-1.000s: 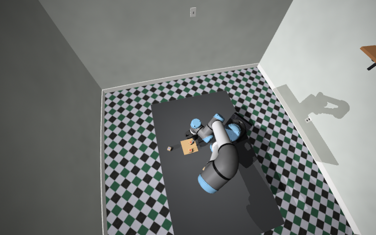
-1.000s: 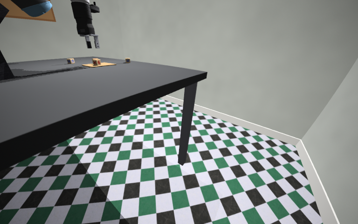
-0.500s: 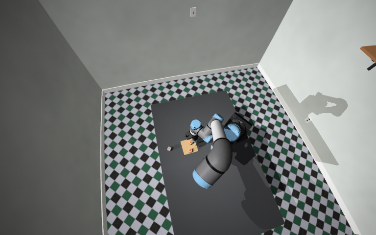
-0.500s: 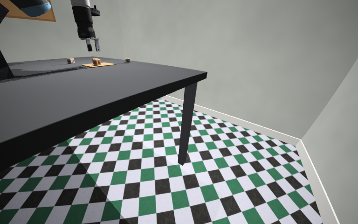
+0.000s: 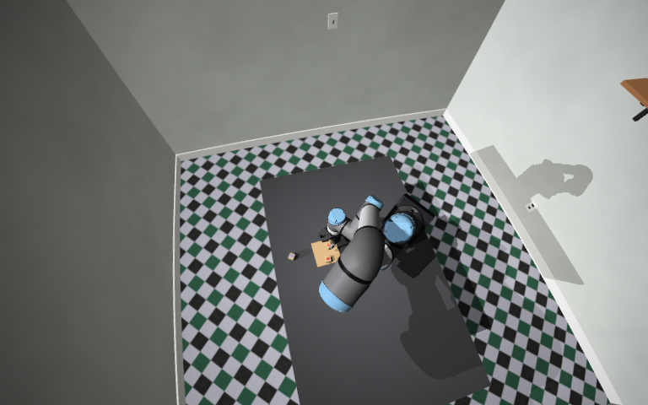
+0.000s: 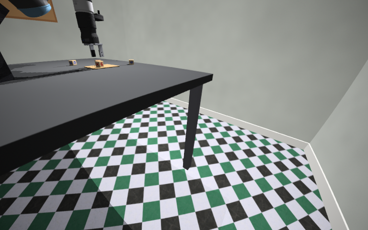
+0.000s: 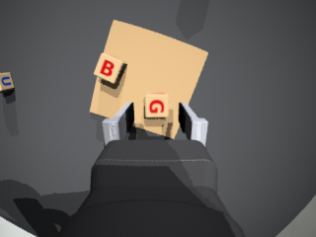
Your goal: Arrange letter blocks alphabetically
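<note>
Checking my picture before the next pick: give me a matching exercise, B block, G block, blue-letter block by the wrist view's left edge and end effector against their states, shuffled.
1. B block
2. G block
3. Blue-letter block
4. End effector

a. Open
b. On the mat, letter sideways in the wrist view
c. Off the mat
d. On the mat, letter nearly upright in the wrist view

Pairs: 1-d, 2-b, 3-c, 4-a

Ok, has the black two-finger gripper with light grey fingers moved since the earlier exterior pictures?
Yes, the gripper has come down: in the exterior view its fingertips are nearer the dark grey table top.
</note>
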{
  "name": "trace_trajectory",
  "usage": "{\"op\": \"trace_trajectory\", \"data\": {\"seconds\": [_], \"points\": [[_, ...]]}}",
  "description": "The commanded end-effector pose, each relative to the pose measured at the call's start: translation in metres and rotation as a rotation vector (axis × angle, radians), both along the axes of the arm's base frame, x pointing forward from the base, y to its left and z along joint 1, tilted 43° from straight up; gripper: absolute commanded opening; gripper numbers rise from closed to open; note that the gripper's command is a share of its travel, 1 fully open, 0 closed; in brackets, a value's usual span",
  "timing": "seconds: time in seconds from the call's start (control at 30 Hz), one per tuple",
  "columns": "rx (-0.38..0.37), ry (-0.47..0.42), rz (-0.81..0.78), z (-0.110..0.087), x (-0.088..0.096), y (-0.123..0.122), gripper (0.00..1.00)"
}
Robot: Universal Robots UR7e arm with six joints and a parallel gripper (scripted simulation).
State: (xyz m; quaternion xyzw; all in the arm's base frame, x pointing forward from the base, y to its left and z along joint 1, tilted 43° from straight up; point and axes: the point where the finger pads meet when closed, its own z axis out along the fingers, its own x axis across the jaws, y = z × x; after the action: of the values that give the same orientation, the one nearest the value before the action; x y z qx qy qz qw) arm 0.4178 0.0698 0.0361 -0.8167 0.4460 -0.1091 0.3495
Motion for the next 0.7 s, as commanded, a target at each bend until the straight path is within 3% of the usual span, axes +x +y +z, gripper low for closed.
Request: {"op": "trace_trajectory", "data": {"seconds": [0.0, 0.67], "points": [[0.000, -0.001, 0.000, -0.0031, 0.0023, 0.0020, 1.00], [0.000, -0.001, 0.000, -0.0102, 0.0072, 0.0067, 1.00]]}}
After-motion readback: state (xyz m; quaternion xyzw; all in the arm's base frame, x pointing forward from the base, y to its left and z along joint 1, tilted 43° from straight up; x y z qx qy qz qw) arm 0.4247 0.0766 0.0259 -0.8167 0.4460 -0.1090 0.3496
